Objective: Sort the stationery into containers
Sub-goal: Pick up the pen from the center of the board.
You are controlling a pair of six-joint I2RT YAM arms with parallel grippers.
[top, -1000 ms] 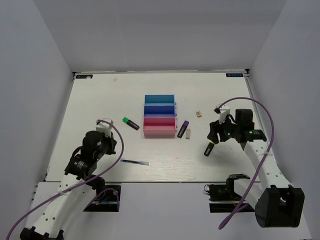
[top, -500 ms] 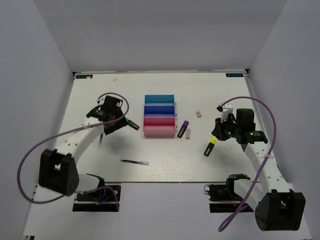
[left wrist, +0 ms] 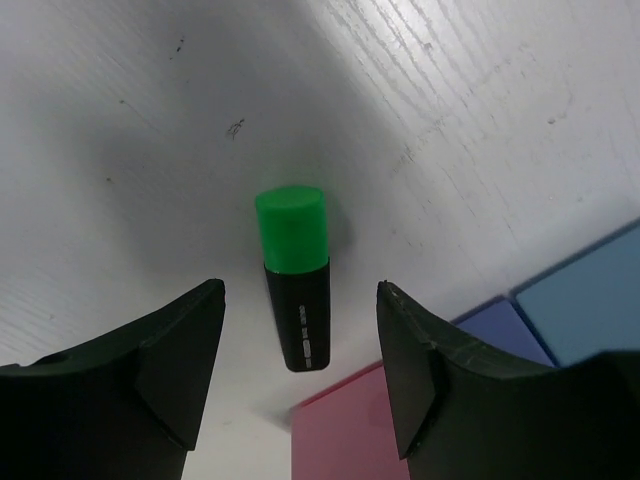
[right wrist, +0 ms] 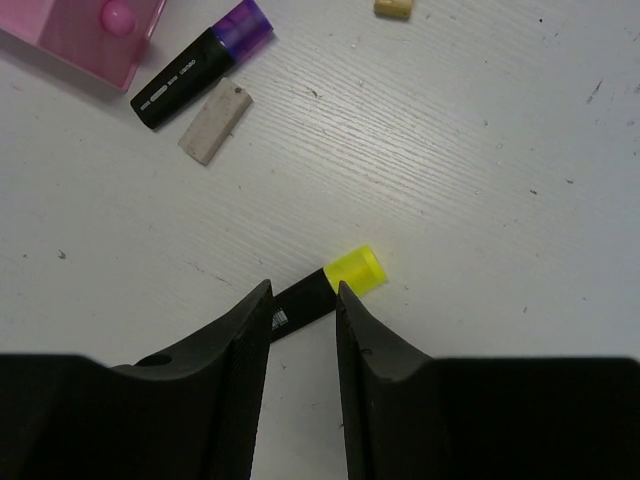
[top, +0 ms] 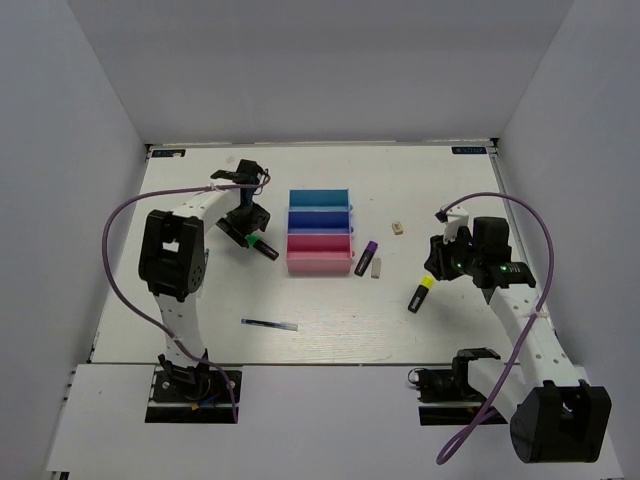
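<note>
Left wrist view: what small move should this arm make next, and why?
Probably lower straight down and close. The left tool is open, its fingers on either side of the green highlighter, which lies on the table, not yet gripped.

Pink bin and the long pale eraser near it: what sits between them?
A purple-capped marker lies between the pink bin and eraser, clearest in the top view.

A robotics lab test cell — plain white walls [top: 320,70] enclose a white table [top: 350,340], arm bases [top: 192,385] bolted at the frame's bottom.
</note>
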